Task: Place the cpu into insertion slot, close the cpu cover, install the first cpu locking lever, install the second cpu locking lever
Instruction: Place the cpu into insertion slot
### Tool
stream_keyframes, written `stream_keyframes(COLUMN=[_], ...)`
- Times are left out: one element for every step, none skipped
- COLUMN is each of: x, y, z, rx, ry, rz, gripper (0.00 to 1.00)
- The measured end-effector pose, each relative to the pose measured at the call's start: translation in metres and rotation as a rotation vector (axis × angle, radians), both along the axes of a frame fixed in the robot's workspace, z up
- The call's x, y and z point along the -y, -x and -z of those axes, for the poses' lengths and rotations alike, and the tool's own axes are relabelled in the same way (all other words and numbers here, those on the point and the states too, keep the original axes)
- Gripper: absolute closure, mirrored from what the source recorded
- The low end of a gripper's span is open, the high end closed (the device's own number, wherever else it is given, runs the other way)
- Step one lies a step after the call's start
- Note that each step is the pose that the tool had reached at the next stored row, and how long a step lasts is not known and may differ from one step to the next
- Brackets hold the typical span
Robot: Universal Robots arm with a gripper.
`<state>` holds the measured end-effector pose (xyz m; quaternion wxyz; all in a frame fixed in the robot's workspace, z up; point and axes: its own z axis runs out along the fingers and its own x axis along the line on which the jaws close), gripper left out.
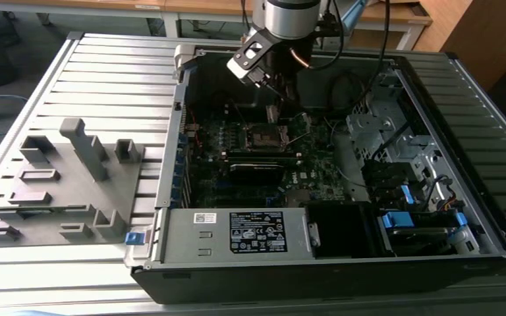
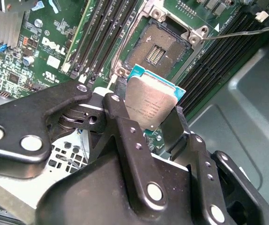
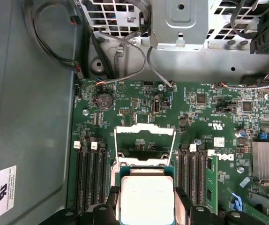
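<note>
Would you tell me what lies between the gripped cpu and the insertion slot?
Nothing does: in the second wrist view the cpu, held by the gripper, hangs near the open insertion slot, and the stretch between is bare.

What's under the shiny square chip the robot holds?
Below the cpu, gripped in the tool, lies the motherboard and the open insertion slot, dark with gold contacts in the middle. The cpu's underside is hidden; in the first wrist view it covers most of the slot.
</note>
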<state>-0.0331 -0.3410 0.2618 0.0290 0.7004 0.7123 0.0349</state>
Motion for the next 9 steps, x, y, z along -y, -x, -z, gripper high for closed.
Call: stream_keyframes(x=[0.0000,0.0000,0.0000,0.0000,0.0000,0.0000,0.0000,0.0000,0.0000], y=[0.0008,0.0018,0.0027,0.0035,0.0043,0.0052,0.0061,0.0071,0.0081], z=[0.0004,0.0008,0.0012,0.0018,0.0024,0.0031,0.0040,0.0050,0.0062], rx=[0.0000,0.0000,0.0000,0.0000,-0.0001,-0.0003,-0.0004,-0.0006,-0.0012], ry=[0.0000,0.0001,0.0000,-0.0001,-0.0001,0.0000,0.0000,-0.0001,0.0000], rz=[0.000,0.000,0.000,0.000,0.000,0.000,0.000,0.000,0.000], gripper=[0.46,0.46,0.46,0.46,0.46,0.46,0.46,0.46,0.46])
